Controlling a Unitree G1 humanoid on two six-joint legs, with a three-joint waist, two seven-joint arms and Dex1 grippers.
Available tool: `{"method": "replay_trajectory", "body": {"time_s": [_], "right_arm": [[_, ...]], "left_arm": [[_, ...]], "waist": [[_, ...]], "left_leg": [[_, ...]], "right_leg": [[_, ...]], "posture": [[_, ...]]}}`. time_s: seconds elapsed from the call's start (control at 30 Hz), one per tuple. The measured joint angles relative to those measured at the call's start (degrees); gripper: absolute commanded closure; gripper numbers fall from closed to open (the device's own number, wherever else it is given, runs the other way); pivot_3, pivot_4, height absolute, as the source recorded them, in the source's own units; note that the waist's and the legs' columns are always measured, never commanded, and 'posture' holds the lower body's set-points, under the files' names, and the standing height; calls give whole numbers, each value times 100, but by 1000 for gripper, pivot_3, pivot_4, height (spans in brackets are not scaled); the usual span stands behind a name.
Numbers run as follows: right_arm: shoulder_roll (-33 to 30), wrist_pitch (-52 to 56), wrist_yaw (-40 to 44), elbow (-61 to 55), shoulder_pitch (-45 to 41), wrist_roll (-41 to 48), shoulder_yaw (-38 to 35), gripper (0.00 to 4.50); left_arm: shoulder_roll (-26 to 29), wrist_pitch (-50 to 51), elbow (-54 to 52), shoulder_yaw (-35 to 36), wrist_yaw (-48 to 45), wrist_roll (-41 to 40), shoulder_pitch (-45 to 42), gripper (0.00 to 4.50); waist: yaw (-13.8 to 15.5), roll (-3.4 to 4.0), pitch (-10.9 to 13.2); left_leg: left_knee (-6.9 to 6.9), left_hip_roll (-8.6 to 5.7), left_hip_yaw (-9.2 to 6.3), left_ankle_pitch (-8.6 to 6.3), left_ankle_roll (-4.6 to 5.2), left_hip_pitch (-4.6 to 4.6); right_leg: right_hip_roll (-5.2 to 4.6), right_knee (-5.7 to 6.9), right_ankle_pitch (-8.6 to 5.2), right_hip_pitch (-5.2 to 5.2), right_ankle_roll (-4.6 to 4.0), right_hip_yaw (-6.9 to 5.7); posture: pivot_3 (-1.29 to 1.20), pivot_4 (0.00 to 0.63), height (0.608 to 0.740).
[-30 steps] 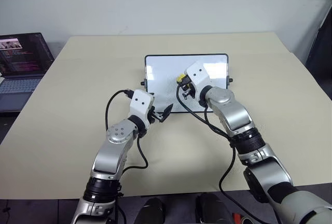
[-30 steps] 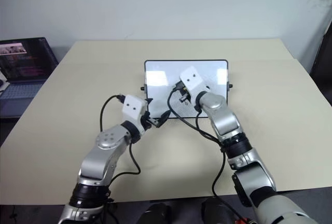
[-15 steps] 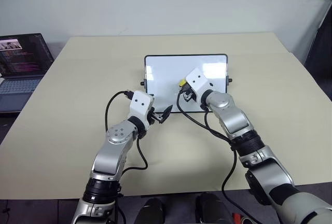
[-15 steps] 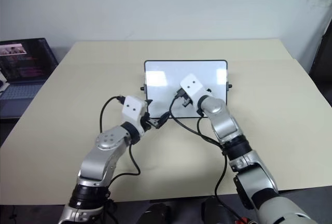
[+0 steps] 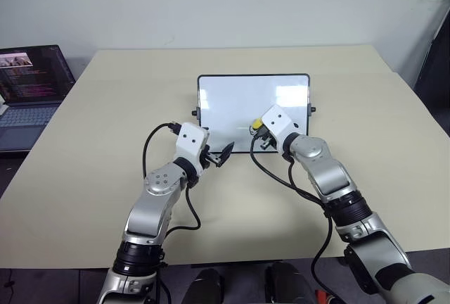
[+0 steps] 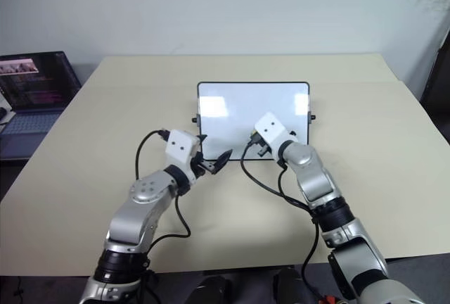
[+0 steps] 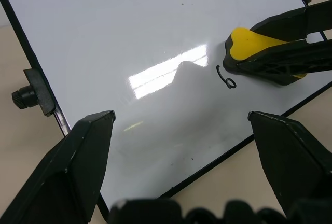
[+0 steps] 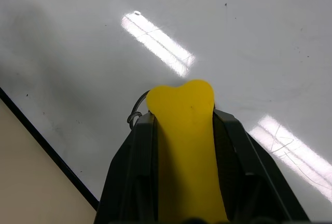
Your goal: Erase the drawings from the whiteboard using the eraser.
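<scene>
eraser (image 8: 184,146) clamped lengthwise in right gripper (image 5: 259,133), yellow tip on whiteboard (image 5: 232,100) near lower edge, just beside last drawing (image 7: 226,78). left gripper (image 5: 223,155) wide open, empty, at board's lower left edge.

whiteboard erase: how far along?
Done: most of the whiteboard looks clean. In hand: the right hand is shut on the eraser, its tip pressed beside the last mark, a small loop. Left: wipe that mark. The left hand hangs open at the board's lower edge.
</scene>
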Motion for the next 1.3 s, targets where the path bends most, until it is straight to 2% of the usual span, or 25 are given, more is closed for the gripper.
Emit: {"method": "replay_trajectory", "body": {"time_s": [0.23, 0.6, 0.77, 1.3], "right_arm": [[19, 330, 1, -69, -149, 74, -192, 3391], [-259, 2285, 462, -1344, -150, 775, -857, 3391], [-254, 2967, 336, -1672, -121, 1025, -1168, 3391], [-273, 3234, 110, -1904, 110, 1243, -1094, 3391]], "left_arm": [[0, 1, 0, 0, -3, -3, -2, 0], [16, 41, -9, -5, -46, -28, 54, 0], [18, 110, -118, -48, -94, -29, 80, 0], [56, 230, -133, -52, -135, -34, 79, 0]], "waist": [[0, 0, 0], [5, 1, 1], [6, 0, 1], [3, 0, 1]], "left_leg": [[0, 0, -2, 0, 0, 0], [-6, 2, -3, -1, 1, -6], [-7, 2, -2, -1, 1, -7], [-7, 1, -1, -1, 1, -7]], "right_leg": [[0, 0, 0, 0, 0, -1], [-4, -11, 0, -4, 0, 0], [-5, -11, 0, -4, 0, 0], [-4, -11, -1, -4, 1, -1]], "posture": [[0, 150, 740], [0, 150, 740], [0, 150, 740], [0, 150, 740]]}}
